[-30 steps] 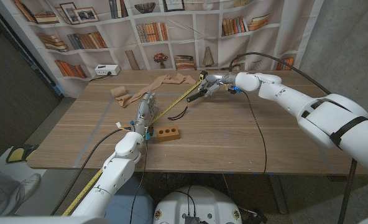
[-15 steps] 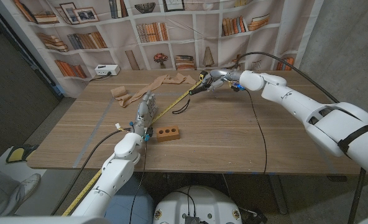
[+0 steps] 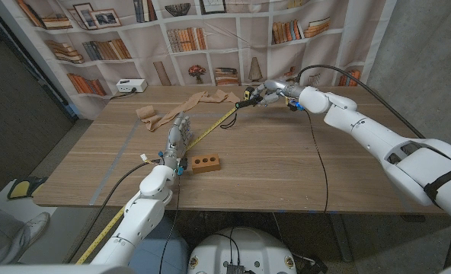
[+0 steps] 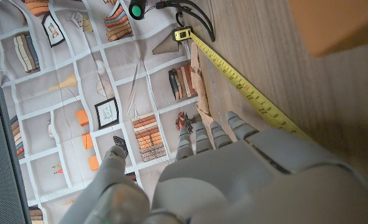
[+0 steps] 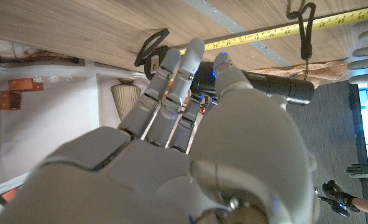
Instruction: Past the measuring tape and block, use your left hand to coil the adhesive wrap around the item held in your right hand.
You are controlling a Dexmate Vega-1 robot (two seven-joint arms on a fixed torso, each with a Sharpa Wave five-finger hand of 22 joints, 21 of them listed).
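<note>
A printed bookshelf backdrop hangs behind the wooden surface [image 3: 271, 164]. In the head view a yellow measuring tape [image 3: 210, 131] runs slantwise across it, with a brown block [image 3: 206, 162] beside the tape near the left robot hand [image 3: 177, 137]. That hand stands upright with fingers apart and nothing in it. Beyond the tape lies the tan adhesive wrap [image 3: 181, 106], crumpled and untouched. The right robot hand [image 3: 269, 92] grips a dark flashlight [image 3: 247, 101] by one end, its black wrist strap [image 3: 227, 120] dangling to the surface. Since a second ago the right arm has lifted the flashlight a little higher over the far part of the table, near the tape's end — so the item is now presented close to the wrap, while the left hand has stayed put. My reading: the wrapping itself has not begun, and the left hand must first reach for the wrap.

The left wrist view looks along the left hand's spread fingers [image 4: 218, 134] down the tape [image 4: 246, 87] to the flashlight's green end [image 4: 136, 9].

The right wrist view has the right hand's fingers [image 5: 171, 84] closed round the flashlight's black barrel [image 5: 283, 87] — strap [image 5: 306, 25] hanging across the tape [image 5: 283, 31].
</note>
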